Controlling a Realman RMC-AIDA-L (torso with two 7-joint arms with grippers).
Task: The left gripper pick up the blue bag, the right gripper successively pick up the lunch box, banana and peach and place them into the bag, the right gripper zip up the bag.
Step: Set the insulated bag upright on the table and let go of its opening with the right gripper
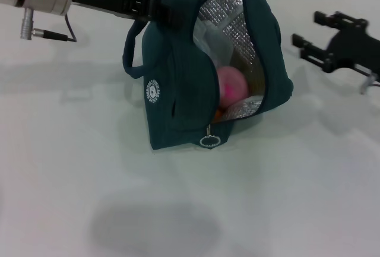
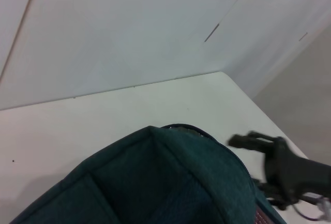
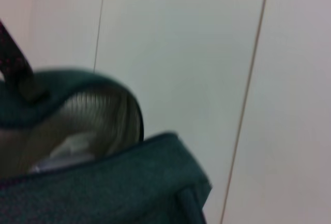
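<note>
The fingers of the left gripper (image 1: 155,6), a black two-fingered claw on a black arm with a silver cuff and green ring light, are clamped on the top handle of the blue bag (image 1: 178,79), a large dark teal fabric lunch bag with silver foil lining, and hold it up at the far left-centre of the white table (image 1: 285,197). The right gripper (image 1: 309,28), the same kind of black claw, hangs free to the right of the bag, well apart from it, with its fingers apart and nothing between them. Inside the open mouth I see the round pink peach (image 1: 231,86), below it a small yellow-orange piece that may be the banana (image 1: 218,113), and above it a pale clear shape that may be the lunch box (image 1: 215,42). So I judge the packing is done and only the zipping is left. The bag stands with its long axis nearly upright, slightly leaning, and its open mouth faces right and a little near. The metal ring zip pull (image 1: 209,140) hangs at the near bottom corner.
</note>
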